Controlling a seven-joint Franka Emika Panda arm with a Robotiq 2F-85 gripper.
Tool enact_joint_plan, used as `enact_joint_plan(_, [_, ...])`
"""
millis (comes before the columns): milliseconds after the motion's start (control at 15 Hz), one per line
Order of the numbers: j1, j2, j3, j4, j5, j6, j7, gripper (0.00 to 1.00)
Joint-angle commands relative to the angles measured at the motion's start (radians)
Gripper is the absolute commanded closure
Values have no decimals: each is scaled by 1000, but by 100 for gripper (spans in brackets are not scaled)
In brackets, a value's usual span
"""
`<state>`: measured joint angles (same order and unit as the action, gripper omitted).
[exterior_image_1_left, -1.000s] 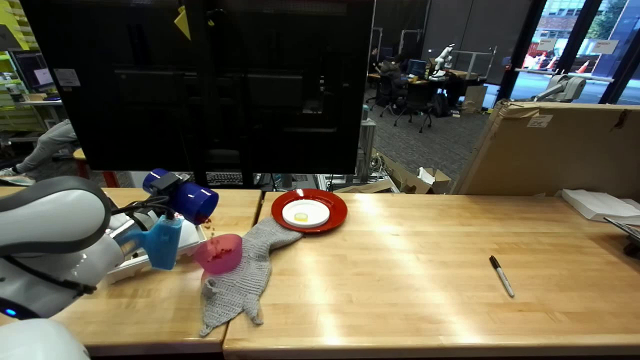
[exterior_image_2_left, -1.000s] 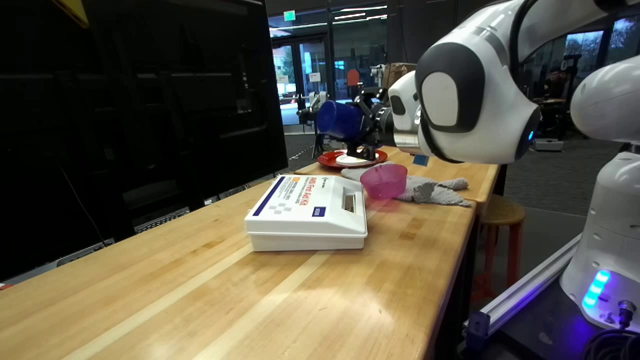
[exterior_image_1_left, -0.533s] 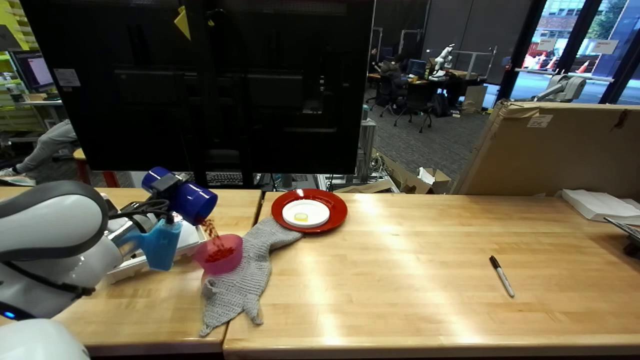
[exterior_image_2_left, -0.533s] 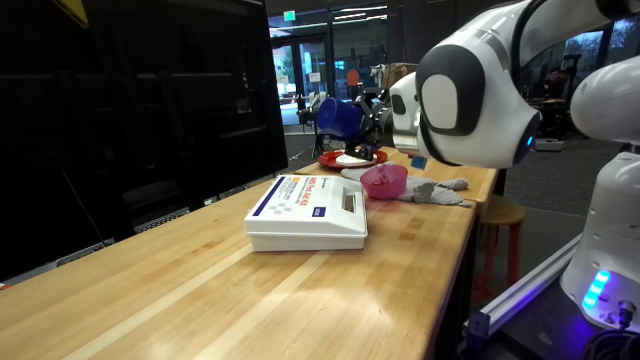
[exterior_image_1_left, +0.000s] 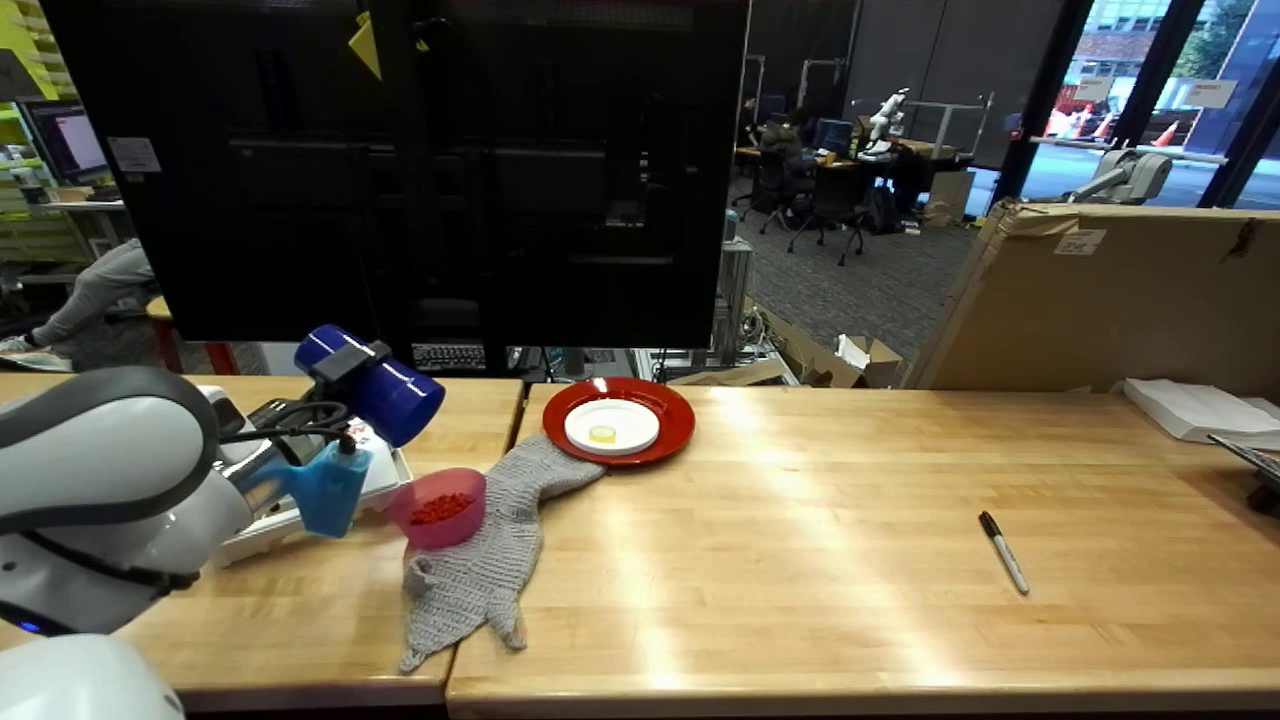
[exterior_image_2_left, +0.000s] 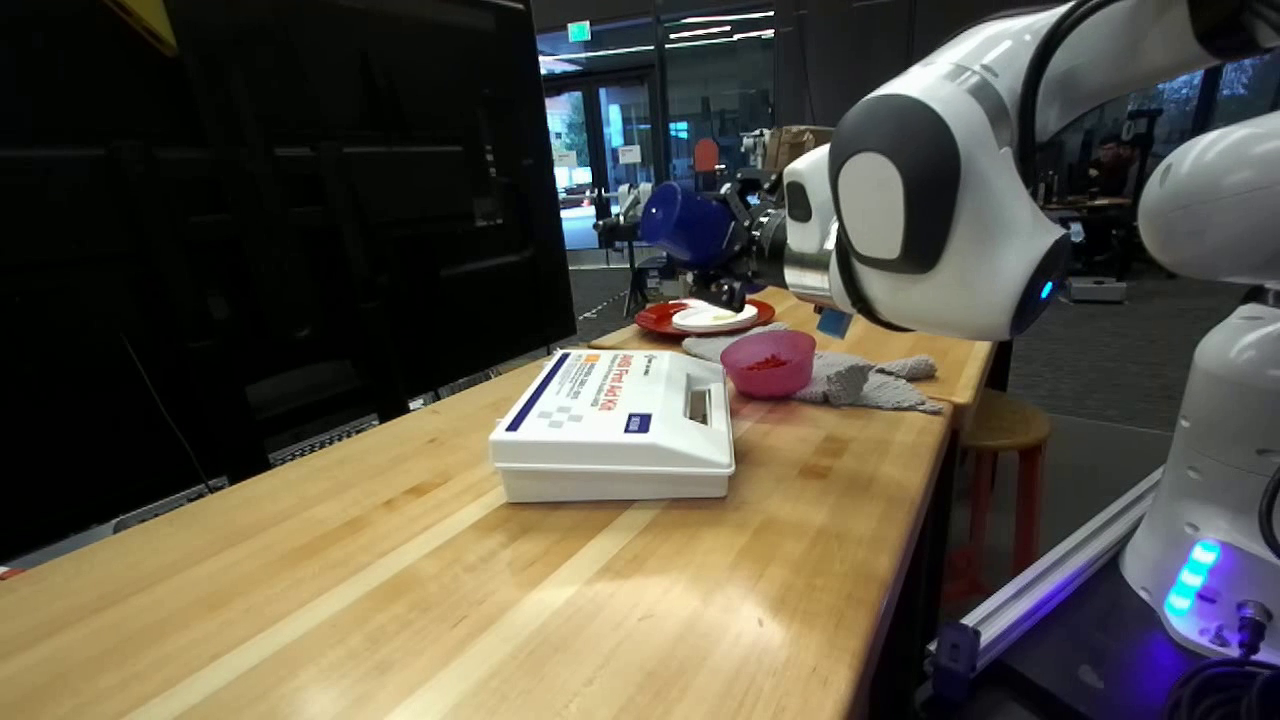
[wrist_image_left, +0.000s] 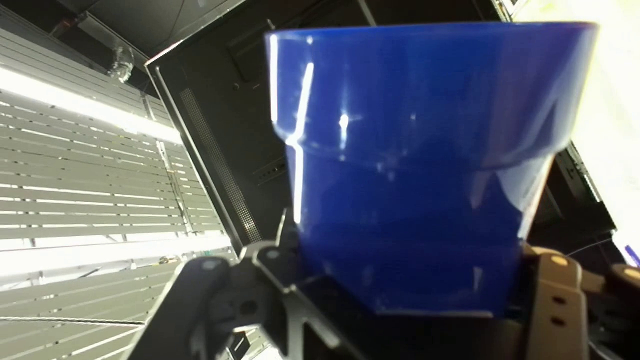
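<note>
My gripper (wrist_image_left: 410, 257) is shut around the lower part of a dark blue cup (wrist_image_left: 425, 125), one finger on either side in the wrist view. In both exterior views the cup (exterior_image_1_left: 400, 402) (exterior_image_2_left: 688, 225) is tipped, its mouth pointing away from the arm and downward. Below it, apart from it, stands a translucent pink bowl (exterior_image_1_left: 447, 532) (exterior_image_2_left: 770, 384). Small red pieces (exterior_image_1_left: 440, 508) lie inside the bowl. Whether any pieces are still in the cup is hidden. Part of the bowl rests on a grey knitted cloth (exterior_image_1_left: 475, 590).
A white first aid kit (exterior_image_2_left: 610, 430) lies beside the bowl. Behind the cloth is a red plate (exterior_image_1_left: 677, 425) bearing a small white plate (exterior_image_1_left: 640, 430) with a yellowish piece (exterior_image_1_left: 602, 434). A marker (exterior_image_1_left: 1003, 552) lies farther off. A large black screen (exterior_image_1_left: 400, 200) stands behind the table.
Red pieces were falling from the cup into the bowl; the stream has stopped and the bowl holds more. The cup has risen slightly, still in the gripper.
</note>
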<state>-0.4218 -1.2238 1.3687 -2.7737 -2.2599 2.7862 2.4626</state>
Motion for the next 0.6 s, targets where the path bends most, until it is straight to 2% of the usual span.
enact_joint_plan(0, [-28, -80, 30, 0, 32, 29, 82, 42])
enact_joint_plan(400, [-48, -130, 59, 0, 74, 57, 136, 42])
enact_joint_plan(533, [-36, -129, 68, 0, 34, 57, 127, 42])
